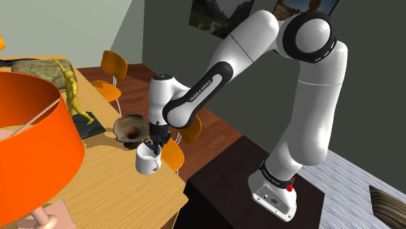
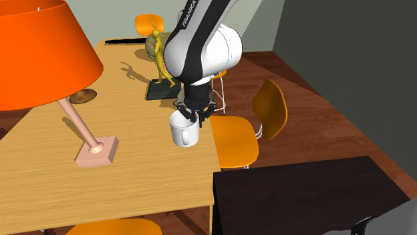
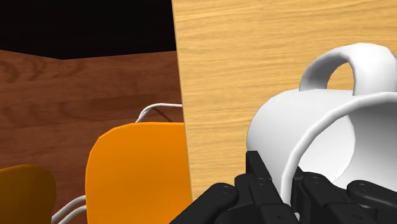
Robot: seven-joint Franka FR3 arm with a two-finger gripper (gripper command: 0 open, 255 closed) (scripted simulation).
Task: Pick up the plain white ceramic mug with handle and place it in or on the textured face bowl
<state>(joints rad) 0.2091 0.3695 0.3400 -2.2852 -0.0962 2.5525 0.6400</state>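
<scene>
The mug [image 1: 148, 161] is by the table's [image 1: 117, 195] edge, between bowl [image 1: 129, 127] and 1 chair [image 1: 173, 156].

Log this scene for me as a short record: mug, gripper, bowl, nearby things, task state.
mug: plain white mug with handle, upright, near the edge of the light wooden table
gripper: black two-finger gripper, shut on the mug's wall, one finger inside, one outside
bowl: brown textured bowl, on the table beside the mug
nearby: orange lampshade, yellow figurine, orange chair
task state: mug not yet in bowl

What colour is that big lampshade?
The lampshade is bright orange, clearest in the second exterior view.
</scene>
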